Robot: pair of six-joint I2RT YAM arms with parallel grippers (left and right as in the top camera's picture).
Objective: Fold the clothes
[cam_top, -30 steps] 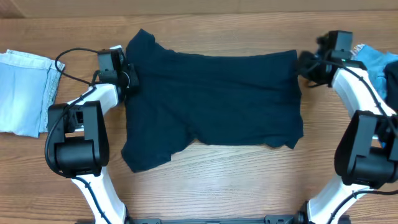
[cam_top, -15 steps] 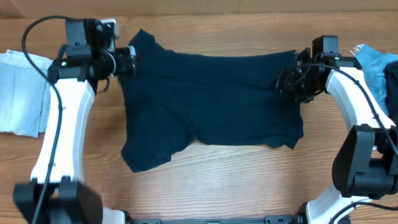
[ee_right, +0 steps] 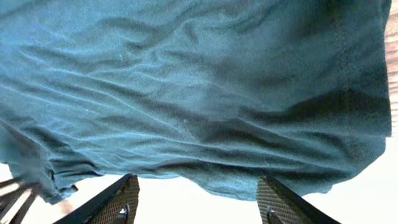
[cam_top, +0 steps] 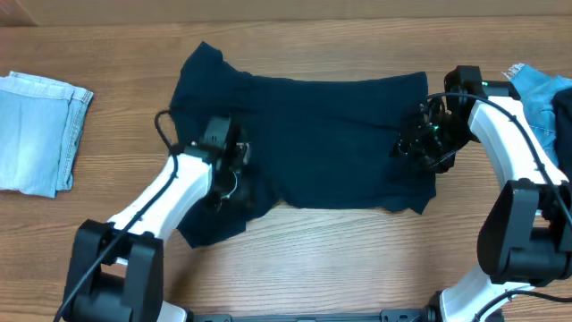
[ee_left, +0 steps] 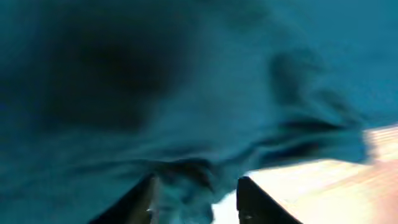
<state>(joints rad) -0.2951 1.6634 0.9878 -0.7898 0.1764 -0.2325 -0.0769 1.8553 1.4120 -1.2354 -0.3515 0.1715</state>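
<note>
The large dark navy garment of thin soft fabric (cam_top: 322, 134) lies spread out and rumpled across the middle of the brown wooden bench (cam_top: 313, 264). The left fingers (ee_left: 252, 200) sit low over its near left part. In the blurred wrist view they stand apart, with a bunched fold of the navy cloth just ahead of the tips and partly between them, not clamped on it. A strip of bare bench shows beside one finger. The right fingers (ee_right: 118, 198) are spread wide over the garment's right edge. The wrinkled hem lies just beyond their tips, bare bench shows between them, and they hold nothing. A folded pale blue denim piece (cam_top: 36, 134) rests well apart from the left fingers, on their outer side. A brighter blue denim piece (cam_top: 547, 94) lies on the outer side of the right fingers, behind the white right arm (cam_top: 509, 134) and cut off by the picture's edge.
</note>
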